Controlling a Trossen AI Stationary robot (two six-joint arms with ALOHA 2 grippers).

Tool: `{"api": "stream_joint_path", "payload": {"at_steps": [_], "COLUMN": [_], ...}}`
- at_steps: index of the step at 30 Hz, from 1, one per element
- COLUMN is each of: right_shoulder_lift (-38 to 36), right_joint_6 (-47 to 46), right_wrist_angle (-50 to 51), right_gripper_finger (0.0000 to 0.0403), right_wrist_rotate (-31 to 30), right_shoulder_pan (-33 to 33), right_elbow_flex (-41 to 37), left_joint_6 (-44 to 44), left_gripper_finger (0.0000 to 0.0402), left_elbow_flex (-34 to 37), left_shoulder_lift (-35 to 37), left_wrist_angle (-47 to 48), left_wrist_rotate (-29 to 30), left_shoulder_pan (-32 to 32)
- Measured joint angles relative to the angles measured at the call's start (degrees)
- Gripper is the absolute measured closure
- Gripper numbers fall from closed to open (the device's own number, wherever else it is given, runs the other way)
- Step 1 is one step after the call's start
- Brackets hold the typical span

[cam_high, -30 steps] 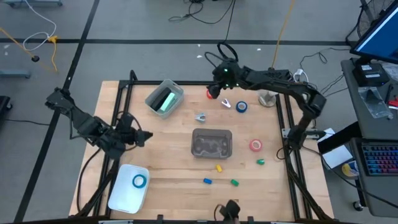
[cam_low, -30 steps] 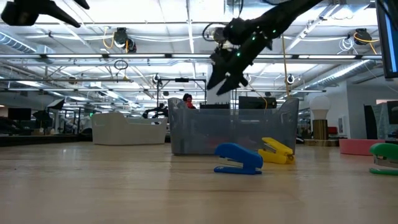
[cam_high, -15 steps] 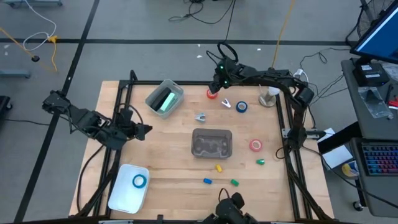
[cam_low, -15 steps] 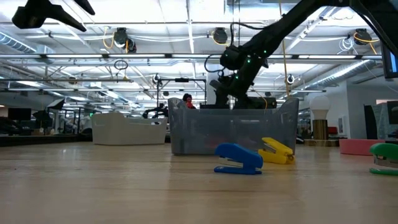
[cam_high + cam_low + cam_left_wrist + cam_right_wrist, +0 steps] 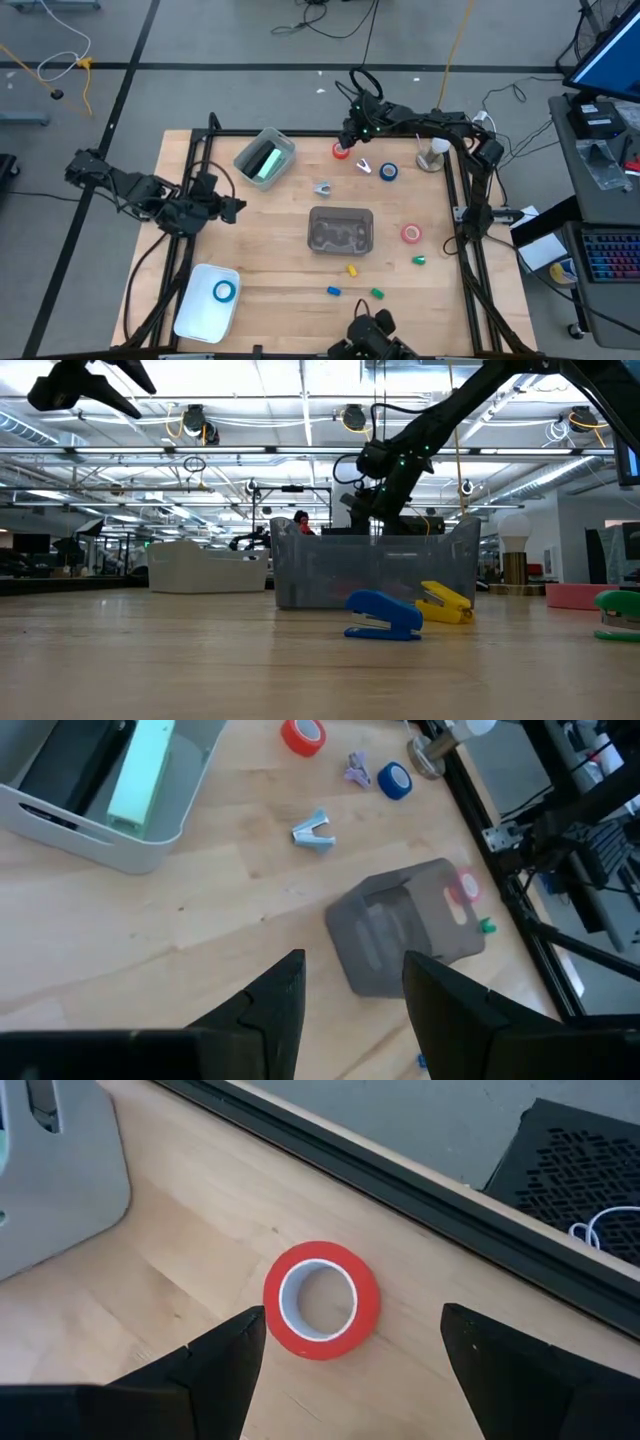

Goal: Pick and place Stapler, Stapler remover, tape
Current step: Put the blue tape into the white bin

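Observation:
The red tape roll lies flat on the wood near the table's far edge. My right gripper hangs over it, open, with one finger on either side and clear of it. The dark blue roll, the pink-red roll and two staple removers also lie on the table. The light blue roll sits in the white tray. Small blue, yellow and green staplers lie near the front. My left gripper is open, above the table's left side.
A clear bin stands at the table's centre. A grey bin holding a pale green object stands at the far left. The white tray is at the near left corner. A black frame rail runs just behind the red tape.
My right gripper has come down toward the red tape and turned from a slant to point down at it. My left arm has drawn slightly toward the table's far edge. No object has moved.

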State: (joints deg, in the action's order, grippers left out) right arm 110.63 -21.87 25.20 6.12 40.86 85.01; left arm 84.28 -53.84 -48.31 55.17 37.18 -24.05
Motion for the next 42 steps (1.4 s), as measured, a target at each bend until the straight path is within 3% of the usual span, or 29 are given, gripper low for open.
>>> {"api": "stream_joint_path", "payload": {"at_steps": [21, 30, 34, 42], "right_shoulder_lift": [3.0, 0.6, 0.0, -0.3], "right_joint_6": [-2.1, 7.8, 11.0, 13.1], "right_wrist_angle": [2.1, 25.7, 34.4, 37.2], "right_gripper_finger": [0.0125, 0.0124, 0.0124, 0.0124], "right_wrist_rotate": [0.0, -0.5, -5.9, -7.8], "right_shoulder_pan": [-0.3, 1.4, 1.7, 1.9], "right_elbow_flex": [0.0, 0.0, 0.0, 0.0], "left_joint_6": [-10.1, -12.6, -13.5, -13.7], "left_gripper_finger": [0.0233, 0.0234, 0.0233, 0.0233], "left_elbow_flex": [0.0, 0.0, 0.0, 0.0], "left_shoulder_lift": [0.0, 0.0, 0.0, 0.0], "left_wrist_angle": [-4.3, -5.6, -5.6, -5.6], "left_wrist_rotate": [-3.3, -4.8, -4.8, -4.8], "left_shoulder_pan": [5.2, 6.9, 7.3, 8.0]}}
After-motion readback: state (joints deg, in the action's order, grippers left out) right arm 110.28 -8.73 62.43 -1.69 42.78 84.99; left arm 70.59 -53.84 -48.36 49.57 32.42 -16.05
